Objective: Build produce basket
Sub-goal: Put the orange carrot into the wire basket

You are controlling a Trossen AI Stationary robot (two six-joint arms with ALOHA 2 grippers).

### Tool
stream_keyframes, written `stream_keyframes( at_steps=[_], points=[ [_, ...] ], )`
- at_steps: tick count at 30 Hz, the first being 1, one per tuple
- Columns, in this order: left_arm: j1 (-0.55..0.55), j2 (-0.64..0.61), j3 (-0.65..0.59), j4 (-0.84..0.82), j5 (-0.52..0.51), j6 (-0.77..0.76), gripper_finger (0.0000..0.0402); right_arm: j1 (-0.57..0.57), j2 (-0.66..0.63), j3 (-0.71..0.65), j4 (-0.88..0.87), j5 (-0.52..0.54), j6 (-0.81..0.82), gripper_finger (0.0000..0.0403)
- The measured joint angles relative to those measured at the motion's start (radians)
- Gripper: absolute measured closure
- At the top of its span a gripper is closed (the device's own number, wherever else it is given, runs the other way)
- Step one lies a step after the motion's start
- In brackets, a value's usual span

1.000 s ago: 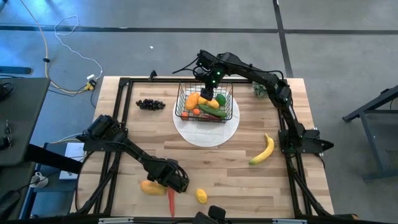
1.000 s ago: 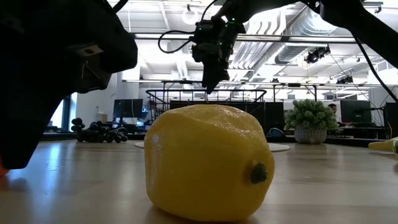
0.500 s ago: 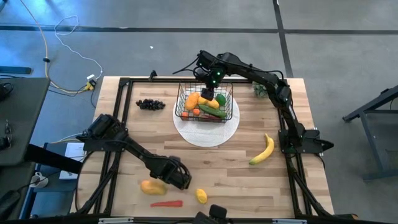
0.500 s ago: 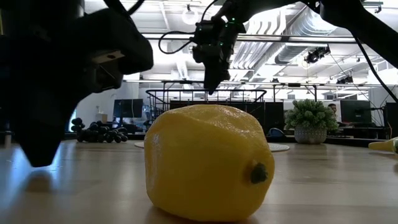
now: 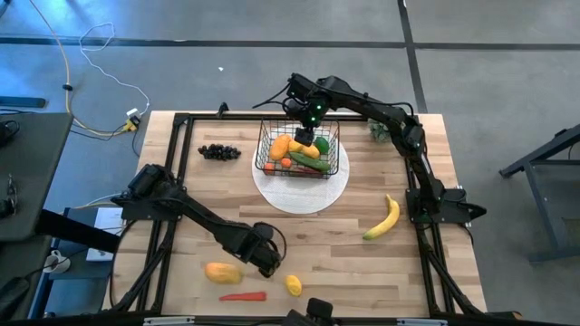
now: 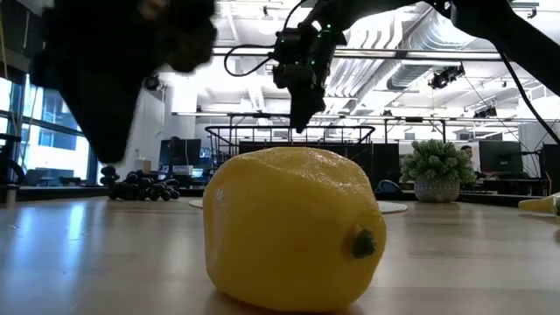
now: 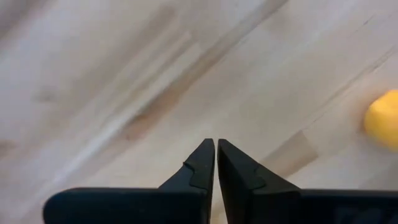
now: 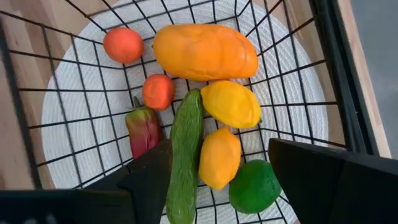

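Fingers of the right gripper [image 8: 211, 180] are held part open above the basket [image 5: 298, 149] holding cucumber [image 8: 185, 152], mango [image 8: 205, 51] and lemons, while the left gripper [image 7: 216, 163], pinched empty, is hovering well short of the basket.

Place: we see an open-plan lab or office hall.
Ceiling: exposed ducts [image 6: 394, 61], strip lights.
Background: monitors [image 6: 179, 152] on desks.
Floor: grey concrete, loose cables [image 5: 68, 54].
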Motion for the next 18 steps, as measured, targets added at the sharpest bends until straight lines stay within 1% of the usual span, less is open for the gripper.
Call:
stream_keyframes(
  at_steps=[3,6,9,11,13,18],
  points=[
    [-0.018,-0.015,0.042,-0.108,-0.058,0.068,0.0396,0.0,-0.033,0.0,-0.002,0.003,0.033,0.0155],
    [-0.033,-0.022,0.043,-0.209,-0.079,0.128,0.04,0.0,-0.073,0.0,-0.003,0.021,0.068,0.0155],
    [-0.047,-0.027,0.047,-0.232,-0.085,0.181,0.0401,0.001,-0.115,0.0,-0.01,0.055,0.119,0.0155],
    [-0.056,-0.032,0.043,-0.258,-0.08,0.211,0.0401,0.004,-0.147,0.0,-0.026,0.057,0.155,0.0155],
    [-0.061,-0.037,0.046,-0.239,-0.065,0.234,0.0401,0.008,-0.175,0.0,-0.039,0.058,0.191,0.0155],
    [-0.061,-0.043,0.046,-0.238,0.009,0.267,0.0388,0.039,-0.243,0.0,-0.083,0.069,0.26,0.0155]
  ],
)
